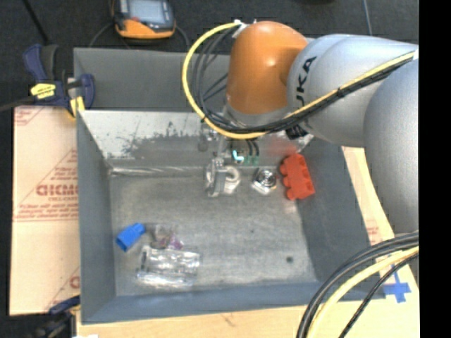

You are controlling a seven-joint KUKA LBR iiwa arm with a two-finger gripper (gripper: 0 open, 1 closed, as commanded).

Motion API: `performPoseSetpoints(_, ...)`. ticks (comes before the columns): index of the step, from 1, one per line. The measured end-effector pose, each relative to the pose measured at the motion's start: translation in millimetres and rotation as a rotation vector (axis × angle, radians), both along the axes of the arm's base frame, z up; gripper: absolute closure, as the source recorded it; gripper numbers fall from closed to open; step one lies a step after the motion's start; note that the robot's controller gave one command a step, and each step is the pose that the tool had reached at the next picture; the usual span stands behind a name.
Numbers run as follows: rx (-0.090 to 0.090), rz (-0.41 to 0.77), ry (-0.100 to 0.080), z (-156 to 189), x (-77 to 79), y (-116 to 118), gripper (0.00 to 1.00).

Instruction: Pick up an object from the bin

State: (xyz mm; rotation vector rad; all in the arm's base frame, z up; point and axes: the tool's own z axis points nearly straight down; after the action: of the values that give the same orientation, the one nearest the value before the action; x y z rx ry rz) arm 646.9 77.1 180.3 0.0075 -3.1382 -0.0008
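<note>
Red brick (297,177) one; blue block (130,236) one; bag (169,266) one.

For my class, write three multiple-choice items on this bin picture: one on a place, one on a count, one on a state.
1. Where in the bin does the blue block lie?
A. in the view's lower left
B. against the far wall
C. at the right wall

2. How many blocks lie in the bin?
A. one
B. two
C. four

3. How is the clear bag?
A. hanging in the air
B. lying on the bin's floor
C. draped over the rim

Key:
1 A, it sits near the left wall, close to the near one.
2 B, there are the blue block and a red block.
3 B, it lies flat, well apart from the gripper.
</note>
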Motion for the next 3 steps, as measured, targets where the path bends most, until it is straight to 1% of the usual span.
performPoseSetpoints(1,0.001,0.079,0.002,-100.4,-81.4,80.1,0.00)
performPoseSetpoints(2,0.003,0.085,-0.010,-107.8,-92.8,128.3,0.00)
performPoseSetpoints(3,0.001,0.115,-0.010,-109.0,-88.1,157.3,0.00)
